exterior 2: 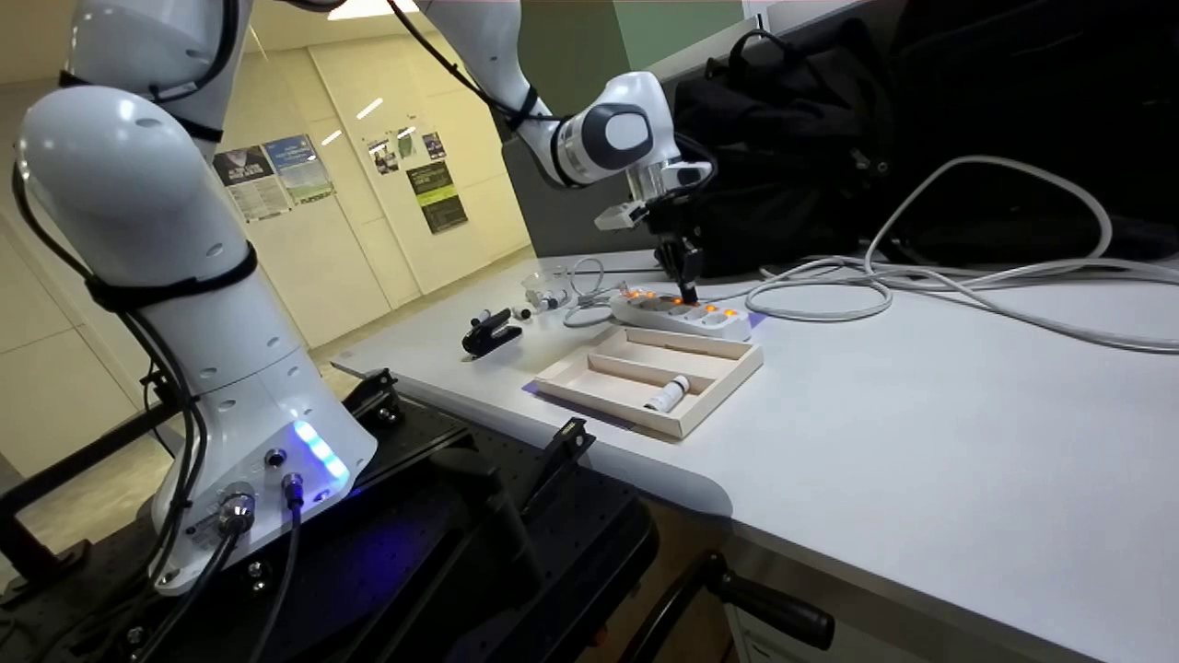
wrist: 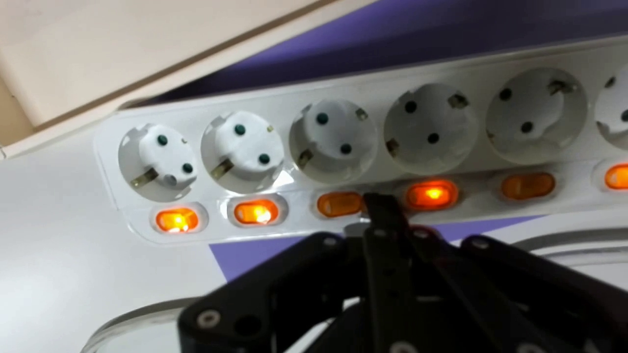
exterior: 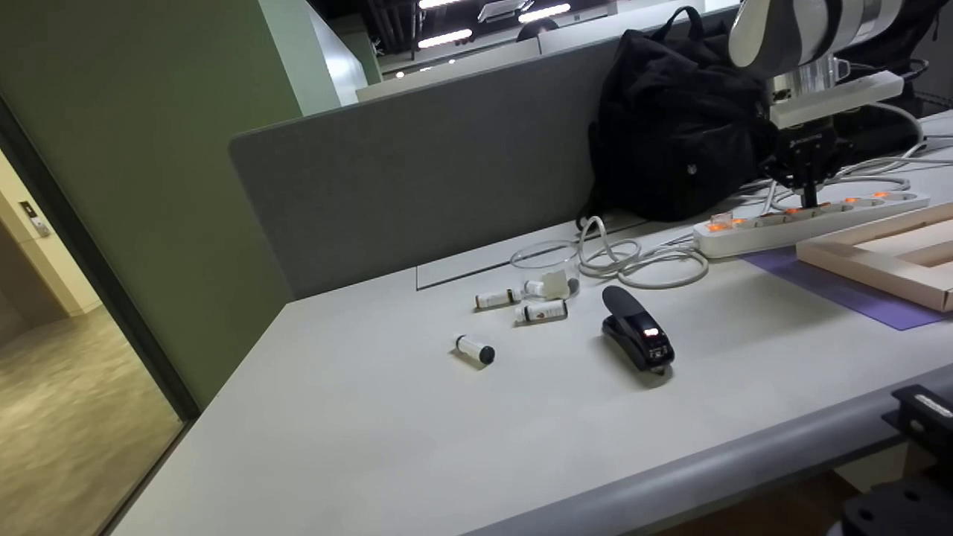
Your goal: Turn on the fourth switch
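Note:
A white power strip with a row of sockets and orange rocker switches lies on the table in both exterior views and fills the wrist view. In the wrist view, from the left, two switches are lit, then comes an unlit switch, a lit switch, an unlit switch and a lit one at the right edge. My gripper is shut and empty. Its tip is at the right end of the first unlit switch; touching or just above, I cannot tell. The gripper points down over the strip in both exterior views.
A pale wooden tray with a small white bottle sits beside the strip on a purple sheet. A black backpack and white cables are behind. A black stapler and several bottles lie farther off.

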You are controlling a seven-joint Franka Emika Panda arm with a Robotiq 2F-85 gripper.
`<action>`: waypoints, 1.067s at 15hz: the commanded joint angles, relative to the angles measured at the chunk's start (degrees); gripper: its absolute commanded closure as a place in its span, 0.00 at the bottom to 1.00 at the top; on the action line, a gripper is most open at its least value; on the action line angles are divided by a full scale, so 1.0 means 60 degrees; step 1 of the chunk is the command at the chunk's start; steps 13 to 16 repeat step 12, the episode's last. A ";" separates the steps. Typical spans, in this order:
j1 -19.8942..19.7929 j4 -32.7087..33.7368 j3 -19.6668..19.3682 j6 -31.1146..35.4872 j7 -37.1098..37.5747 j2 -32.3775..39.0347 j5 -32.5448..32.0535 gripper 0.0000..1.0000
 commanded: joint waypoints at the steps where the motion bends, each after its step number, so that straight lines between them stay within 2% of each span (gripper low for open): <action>1: -0.0822 0.0437 0.0391 0.0002 -0.0762 0.0547 0.0646 1.00; 4: -0.1233 0.0622 0.0714 -0.0366 -0.1328 -0.0109 0.1195 1.00; 7: -0.1222 0.1109 0.0432 -0.0899 -0.1450 -0.0733 0.0949 1.00; 9: -0.1373 0.1588 0.0523 -0.1913 -0.1994 -0.1184 0.0811 1.00; 10: -0.1528 0.1876 0.0681 -0.2708 -0.2548 -0.1361 0.0816 0.74; 11: -0.1320 0.1504 0.0503 -0.1650 -0.2025 -0.0954 0.0940 0.99; 12: -0.1362 0.1692 0.0533 -0.2210 -0.2286 -0.1203 0.0938 0.93; 16: -0.1362 0.1692 0.0533 -0.2210 -0.2286 -0.1203 0.0938 0.93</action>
